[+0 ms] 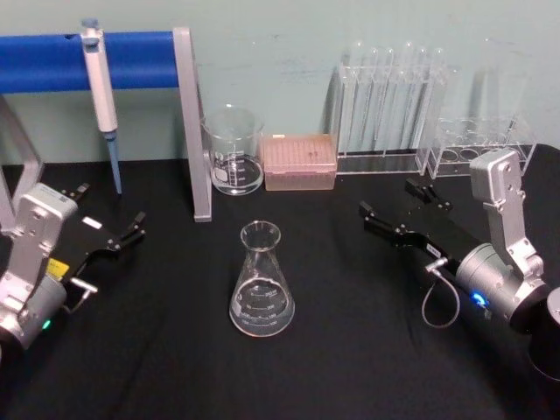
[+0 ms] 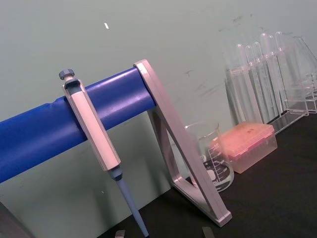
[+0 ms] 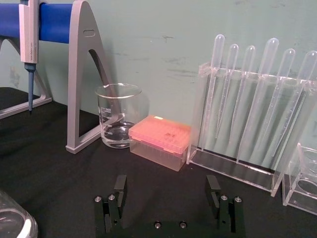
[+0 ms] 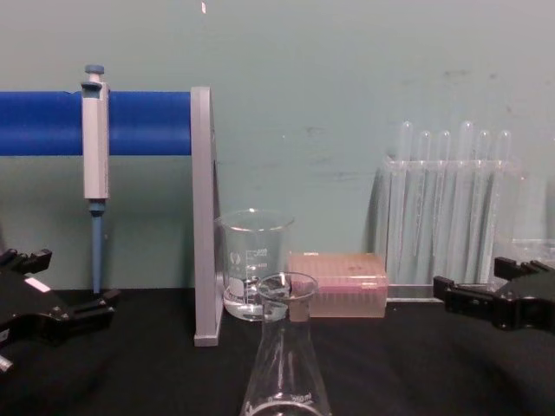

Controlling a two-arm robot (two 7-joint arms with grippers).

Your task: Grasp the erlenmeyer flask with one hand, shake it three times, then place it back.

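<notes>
Between both open pincers, untouched: erlenmeyer flask [image 1: 262,282]

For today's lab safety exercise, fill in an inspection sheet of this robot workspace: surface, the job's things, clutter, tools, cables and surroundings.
Surface: black cloth, flat, no spills seen.
Job's things: erlenmeyer flask upright at centre front, untouched.
Clutter: beaker, pink tip box beside it, test tube rack and a second clear rack at the back.
Tools: left tool open, on the flask's left; right tool open, on its right; both apart from the flask.
Cables: grey loop on the right arm.
Surroundings: pipette hanging on blue-bar stand; pale green wall.
</notes>
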